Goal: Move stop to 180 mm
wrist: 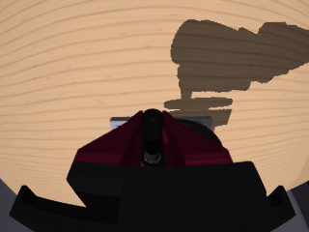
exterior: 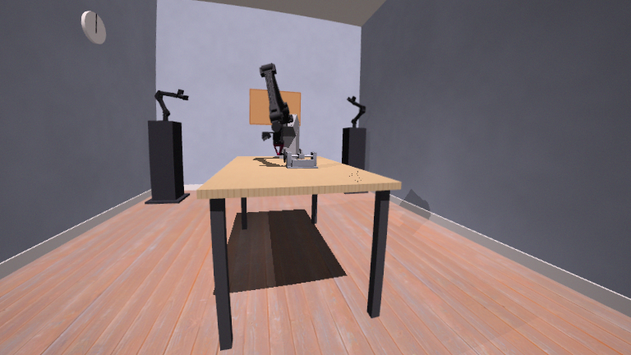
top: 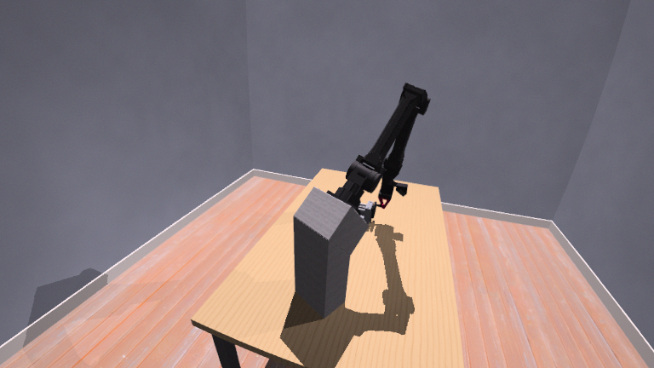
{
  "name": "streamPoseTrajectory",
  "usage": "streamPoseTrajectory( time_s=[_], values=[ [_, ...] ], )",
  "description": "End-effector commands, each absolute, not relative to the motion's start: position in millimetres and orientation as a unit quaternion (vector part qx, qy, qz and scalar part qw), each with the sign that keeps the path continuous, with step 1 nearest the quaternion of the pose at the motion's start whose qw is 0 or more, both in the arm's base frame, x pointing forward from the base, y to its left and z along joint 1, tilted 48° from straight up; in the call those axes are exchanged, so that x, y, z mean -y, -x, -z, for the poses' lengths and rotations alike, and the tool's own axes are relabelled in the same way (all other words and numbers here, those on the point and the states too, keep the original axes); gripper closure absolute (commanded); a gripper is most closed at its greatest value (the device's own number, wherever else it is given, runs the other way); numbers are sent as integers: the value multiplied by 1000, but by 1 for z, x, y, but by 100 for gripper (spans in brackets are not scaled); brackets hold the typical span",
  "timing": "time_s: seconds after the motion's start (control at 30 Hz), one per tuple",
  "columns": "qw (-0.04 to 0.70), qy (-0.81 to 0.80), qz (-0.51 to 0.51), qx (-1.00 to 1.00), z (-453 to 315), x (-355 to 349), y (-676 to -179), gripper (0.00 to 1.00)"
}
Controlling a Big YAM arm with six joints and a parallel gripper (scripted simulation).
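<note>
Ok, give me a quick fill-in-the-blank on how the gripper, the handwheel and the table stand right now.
1. The gripper is shut on a dark ____ between its dark red fingers.
2. The stop fixture rests on the wooden ____.
3. In the top view a tall grey ____ hides most of the fixture.
4. On the left wall hangs a round ____.

Missing words: handle; table; block; clock
</note>
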State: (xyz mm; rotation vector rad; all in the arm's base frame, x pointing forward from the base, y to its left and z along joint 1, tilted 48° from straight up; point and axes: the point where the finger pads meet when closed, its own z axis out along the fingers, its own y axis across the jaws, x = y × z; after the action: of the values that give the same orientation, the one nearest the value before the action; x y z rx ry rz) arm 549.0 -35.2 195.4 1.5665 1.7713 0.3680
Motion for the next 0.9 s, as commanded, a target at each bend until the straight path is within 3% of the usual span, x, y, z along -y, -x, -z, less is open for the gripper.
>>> streamPoseTrajectory(
  time_s=[0.0, 0.87],
  values=[
    [393, -590, -177, -683, -233, 21, -570, 94],
    [379, -602, -157, -685, -172, 49, -579, 94]
  ],
)
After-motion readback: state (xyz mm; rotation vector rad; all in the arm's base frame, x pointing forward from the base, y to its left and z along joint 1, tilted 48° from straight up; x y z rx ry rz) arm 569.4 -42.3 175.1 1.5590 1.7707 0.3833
